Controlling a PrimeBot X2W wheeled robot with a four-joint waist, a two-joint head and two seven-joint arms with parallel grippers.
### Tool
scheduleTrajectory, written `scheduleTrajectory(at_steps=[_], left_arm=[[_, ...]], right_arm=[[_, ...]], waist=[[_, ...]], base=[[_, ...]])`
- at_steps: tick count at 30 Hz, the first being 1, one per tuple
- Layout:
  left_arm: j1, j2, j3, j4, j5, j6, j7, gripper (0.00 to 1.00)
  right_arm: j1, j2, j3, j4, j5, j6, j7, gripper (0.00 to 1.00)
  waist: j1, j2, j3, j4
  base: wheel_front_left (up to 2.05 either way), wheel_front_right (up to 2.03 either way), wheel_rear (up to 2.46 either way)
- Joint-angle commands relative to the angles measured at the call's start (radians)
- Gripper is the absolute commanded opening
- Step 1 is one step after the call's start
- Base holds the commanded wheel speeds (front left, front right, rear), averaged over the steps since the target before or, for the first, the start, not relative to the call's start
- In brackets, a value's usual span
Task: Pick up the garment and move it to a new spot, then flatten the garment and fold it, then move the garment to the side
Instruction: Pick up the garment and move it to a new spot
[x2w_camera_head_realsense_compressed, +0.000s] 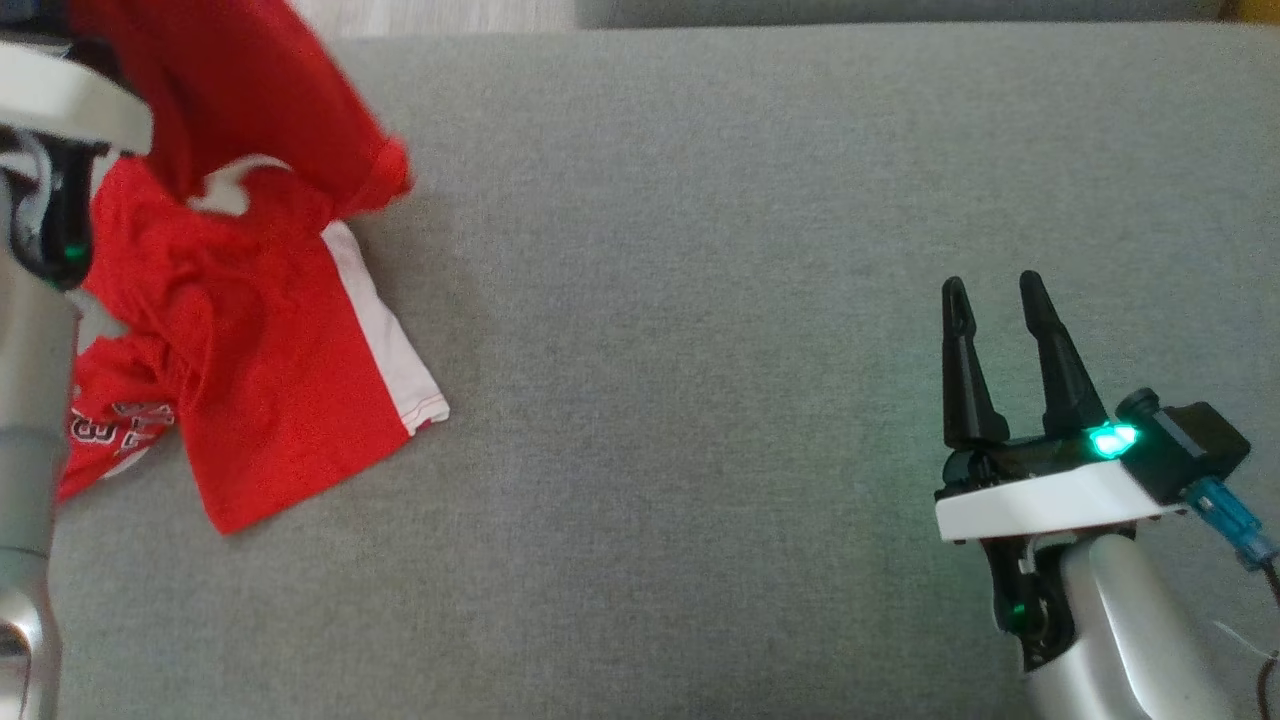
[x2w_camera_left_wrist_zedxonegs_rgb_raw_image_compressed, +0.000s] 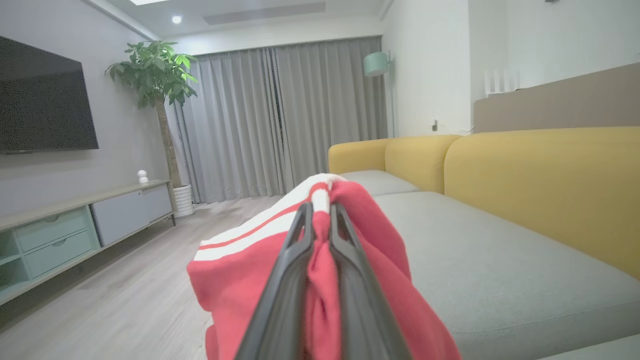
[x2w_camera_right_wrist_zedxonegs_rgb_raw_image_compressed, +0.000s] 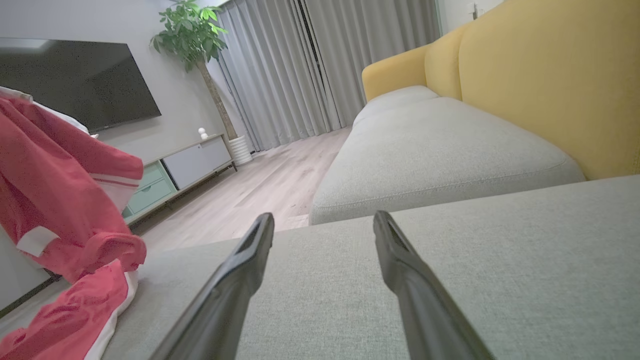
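Observation:
The garment (x2w_camera_head_realsense_compressed: 250, 330) is a red shirt with white trim, at the left of the grey cushion. Part of it is lifted and hangs down; the rest lies crumpled on the cushion. My left gripper (x2w_camera_left_wrist_zedxonegs_rgb_raw_image_compressed: 320, 207) is shut on a bunch of its red fabric, which hangs down beneath both fingers. The left arm's pale body (x2w_camera_head_realsense_compressed: 40, 300) runs along the head view's left edge. My right gripper (x2w_camera_head_realsense_compressed: 995, 290) is open and holds nothing, low over bare cushion at the right. In the right wrist view the garment (x2w_camera_right_wrist_zedxonegs_rgb_raw_image_compressed: 60, 200) hangs at the left, far from the right gripper (x2w_camera_right_wrist_zedxonegs_rgb_raw_image_compressed: 324, 220).
The grey cushion (x2w_camera_head_realsense_compressed: 700, 300) stretches wide between garment and right gripper. A yellow sofa back (x2w_camera_right_wrist_zedxonegs_rgb_raw_image_compressed: 540, 80) rises on one side. Beyond the cushion's edge lie a wooden floor (x2w_camera_left_wrist_zedxonegs_rgb_raw_image_compressed: 125, 300), a low cabinet (x2w_camera_left_wrist_zedxonegs_rgb_raw_image_compressed: 65, 230), a TV and a potted plant (x2w_camera_left_wrist_zedxonegs_rgb_raw_image_compressed: 155, 75).

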Motion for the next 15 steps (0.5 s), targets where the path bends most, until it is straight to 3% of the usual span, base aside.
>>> scheduleTrajectory(at_steps=[1, 15], left_arm=[[-0.044, 0.051, 0.015, -0.069, -0.009, 0.002, 0.019, 0.0], [0.089, -0.037, -0.067, -0.421, -0.031, 0.079, 0.187, 0.0]], right_arm=[[0.002, -0.004, 0.028, -0.03, 0.012, -0.001, -0.011, 1.0], [-0.004, -0.004, 0.047, -0.035, 0.049, -0.001, -0.011, 1.0]], waist=[[0.0001, 0.0, -0.027, -0.015], [0.0001, 0.0, -0.075, -0.145]], base=[[0.0, 0.0, 0.0], [0.0, 0.0, 0.0]])
